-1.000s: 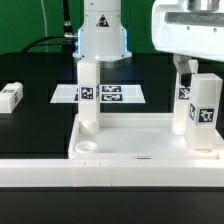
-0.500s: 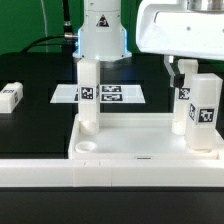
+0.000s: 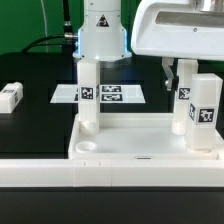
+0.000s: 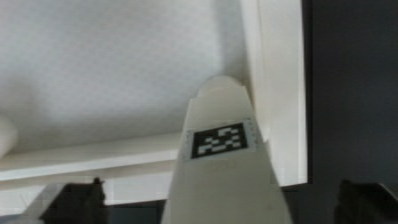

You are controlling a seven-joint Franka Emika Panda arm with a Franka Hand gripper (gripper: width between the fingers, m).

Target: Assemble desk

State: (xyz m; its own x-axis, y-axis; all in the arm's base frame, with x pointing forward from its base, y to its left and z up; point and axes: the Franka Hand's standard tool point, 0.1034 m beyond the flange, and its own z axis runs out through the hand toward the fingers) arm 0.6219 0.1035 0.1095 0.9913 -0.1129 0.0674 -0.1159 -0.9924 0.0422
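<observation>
Desk panel flat on black table, rim up, round socket at near corner. Marker board behind panel. Upright in panel: single leg at exterior view's left; rear leg and front leg at exterior view's right. Loose leg on table, well apart. Gripper just above front leg, jaws wide, fingers either side, not touching.

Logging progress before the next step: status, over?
Gripper open over upright white tag-marked block leg. Large white rimmed plastic panel: three legs standing at corners. Fourth leg loose on black table. Nothing blocking.
</observation>
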